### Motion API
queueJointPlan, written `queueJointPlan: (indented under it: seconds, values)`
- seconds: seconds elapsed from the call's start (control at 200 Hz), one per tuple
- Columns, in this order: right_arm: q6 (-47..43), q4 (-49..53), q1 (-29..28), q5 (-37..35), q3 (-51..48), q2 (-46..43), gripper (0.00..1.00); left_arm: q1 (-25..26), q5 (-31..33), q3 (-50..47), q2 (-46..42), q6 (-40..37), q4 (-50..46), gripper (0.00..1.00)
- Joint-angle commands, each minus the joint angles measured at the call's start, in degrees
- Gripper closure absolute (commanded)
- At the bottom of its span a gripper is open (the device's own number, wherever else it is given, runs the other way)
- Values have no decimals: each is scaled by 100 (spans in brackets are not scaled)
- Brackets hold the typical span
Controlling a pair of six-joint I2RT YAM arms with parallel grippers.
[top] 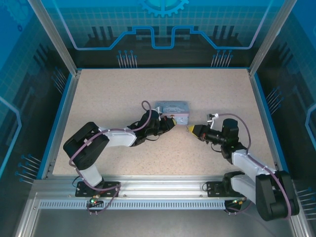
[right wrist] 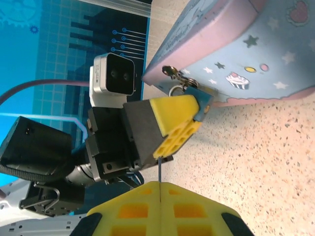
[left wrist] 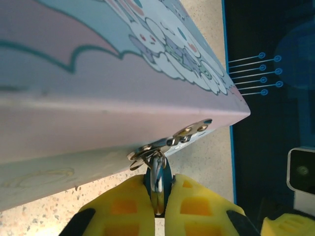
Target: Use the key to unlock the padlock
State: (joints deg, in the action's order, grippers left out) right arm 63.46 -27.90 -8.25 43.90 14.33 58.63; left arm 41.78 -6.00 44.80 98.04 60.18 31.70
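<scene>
The right jaws pinch shut on the key, its blade pointing straight ahead; just beyond, a little aside of that line, the left jaws clamp the padlock, hung on the tin's hasp, keyhole unseen

Both arms same build: black joint housings, white-grey link shells. Left arm and right arm each have a big rounded black block at the near end. Purple-grey cable loops along the left arm, another cable arcs over the right. Black base plates sit on the near alu rail.

Left gripper: yellow fingers w/ square recessed grid, black behind. Right gripper: same yellow grid. Left wrist cam: white box, twin lenses, on a black boxy body.
</scene>
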Motion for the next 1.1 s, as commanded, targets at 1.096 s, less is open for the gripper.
queueJointPlan:
  seconds: [1.096]
  values:
    - [430, -831, -469, 531, 517, 1260, 100, -451, -2046, -450, -188, 679, 2009, 100]
